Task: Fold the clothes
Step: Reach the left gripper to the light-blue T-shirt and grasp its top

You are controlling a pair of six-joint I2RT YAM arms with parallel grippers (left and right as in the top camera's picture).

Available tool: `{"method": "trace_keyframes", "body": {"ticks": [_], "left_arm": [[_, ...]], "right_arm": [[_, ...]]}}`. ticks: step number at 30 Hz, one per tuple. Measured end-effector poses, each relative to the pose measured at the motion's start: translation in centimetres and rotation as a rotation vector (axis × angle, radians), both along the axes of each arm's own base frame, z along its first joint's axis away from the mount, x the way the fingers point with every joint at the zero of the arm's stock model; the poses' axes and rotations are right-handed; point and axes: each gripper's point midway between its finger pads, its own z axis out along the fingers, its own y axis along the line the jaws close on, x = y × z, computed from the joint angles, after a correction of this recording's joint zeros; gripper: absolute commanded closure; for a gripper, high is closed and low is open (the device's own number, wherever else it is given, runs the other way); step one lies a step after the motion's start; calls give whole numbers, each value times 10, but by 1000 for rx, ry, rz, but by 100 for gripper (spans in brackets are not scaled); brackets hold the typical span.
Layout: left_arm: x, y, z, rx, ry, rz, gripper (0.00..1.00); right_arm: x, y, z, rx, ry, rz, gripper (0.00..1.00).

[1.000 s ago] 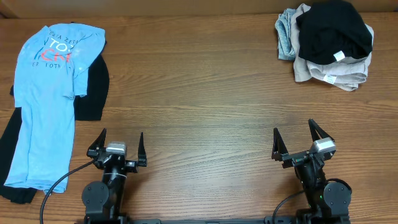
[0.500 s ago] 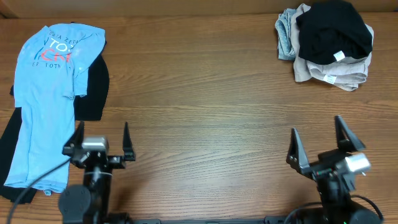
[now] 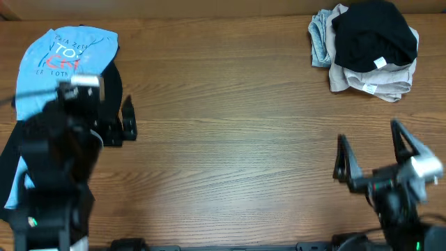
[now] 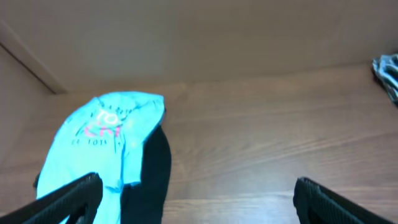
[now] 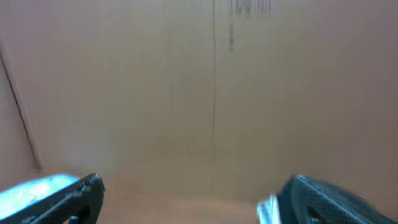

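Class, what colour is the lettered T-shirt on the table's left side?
Light blue; the T-shirt shows best in the left wrist view.

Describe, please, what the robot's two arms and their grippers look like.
Both arms are black; the left arm is blurred in the overhead view. The right gripper and the left gripper each have two black fingers tapering to points. A silver-white block sits behind the right gripper's fingers, and a small green light shows at the base of the right arm.
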Motion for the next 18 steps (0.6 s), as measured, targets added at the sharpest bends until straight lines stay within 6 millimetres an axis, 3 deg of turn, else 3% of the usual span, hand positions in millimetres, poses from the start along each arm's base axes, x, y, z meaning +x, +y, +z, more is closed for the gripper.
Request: {"method": "trace_keyframes", "body": {"ticks": [4, 9, 15, 18], "left_arm": [[20, -2, 9, -10, 48, -15, 0], [41, -1, -16, -10, 141, -16, 0], [62, 0, -52, 3, 256, -23, 0], [72, 0, -67, 7, 299, -28, 0]], "right_arm": [[35, 4, -3, -17, 193, 9, 0], [81, 13, -21, -35, 457, 38, 0], [144, 26, -65, -41, 706, 84, 0], [167, 37, -99, -31, 808, 144, 0]]}}
